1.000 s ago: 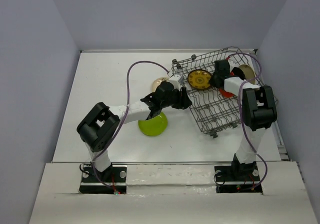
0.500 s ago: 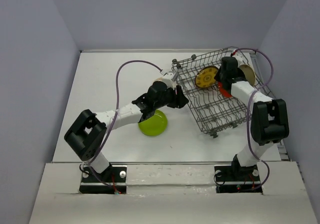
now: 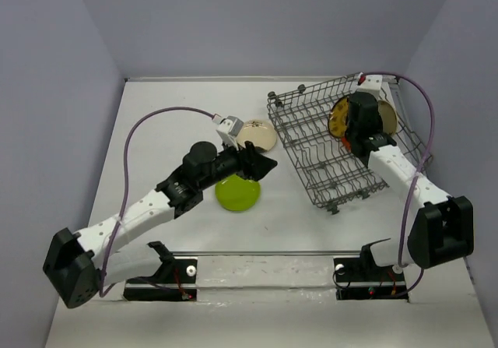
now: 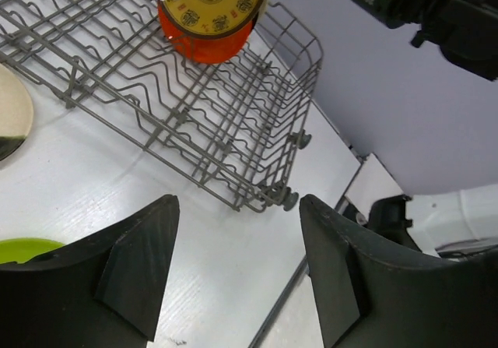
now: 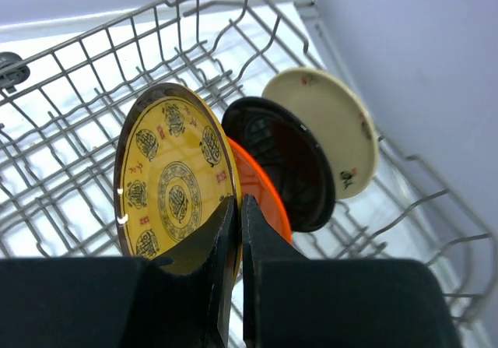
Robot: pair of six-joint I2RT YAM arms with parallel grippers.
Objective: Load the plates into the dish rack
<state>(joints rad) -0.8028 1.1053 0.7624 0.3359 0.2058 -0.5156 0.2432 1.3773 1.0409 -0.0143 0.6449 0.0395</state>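
Note:
The dish rack lies at the right, angled. My right gripper is shut on the rim of the yellow plate with dark pattern and holds it upright in the rack, against the orange plate. Behind stand the black plate and a cream plate with dark marks. My left gripper is open and empty, over the table left of the rack. The lime green plate and a second cream plate lie on the table beside it.
The right wall stands close behind the rack's far right end. The table's near edge runs just in front of the green plate. The left arm's purple cable arcs over the table's left half.
My right gripper has carried the yellow plate rightward along the rack to beside the orange plate. My left arm has drawn back from the rack's left side, towards the near left.

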